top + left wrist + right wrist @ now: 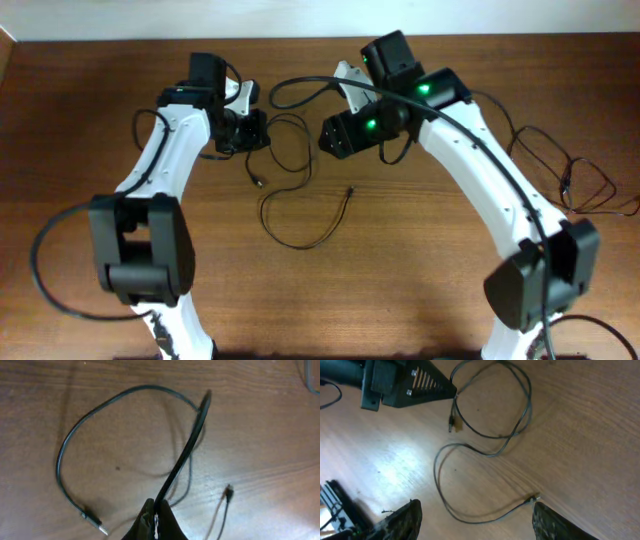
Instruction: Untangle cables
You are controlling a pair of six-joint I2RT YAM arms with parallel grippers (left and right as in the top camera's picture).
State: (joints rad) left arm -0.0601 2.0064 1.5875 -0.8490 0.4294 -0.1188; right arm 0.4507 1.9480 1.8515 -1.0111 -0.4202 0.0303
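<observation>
My left gripper (pixel 252 132) is shut on a black cable (pixel 185 450) and holds it a little above the table. This cable arcs round in a loop (pixel 75 440) and ends in a plug (pixel 94 520) lying on the wood. The same cable (pixel 300 240) lies in an open curve at the table's middle, its plug end (pixel 535 496) by my right finger. My right gripper (pixel 475 525) is open and empty, hovering over this cable (pixel 440 485). In the right wrist view the left gripper (pixel 410 382) shows with the held cable's loop (pixel 520 405) below it.
More black cable loops (pixel 570 180) sprawl at the table's right edge, beside the right arm. A thicker black wire (pixel 300 85) arcs from the back over the right arm. A thick wire (pixel 45 270) curls by the left arm's base.
</observation>
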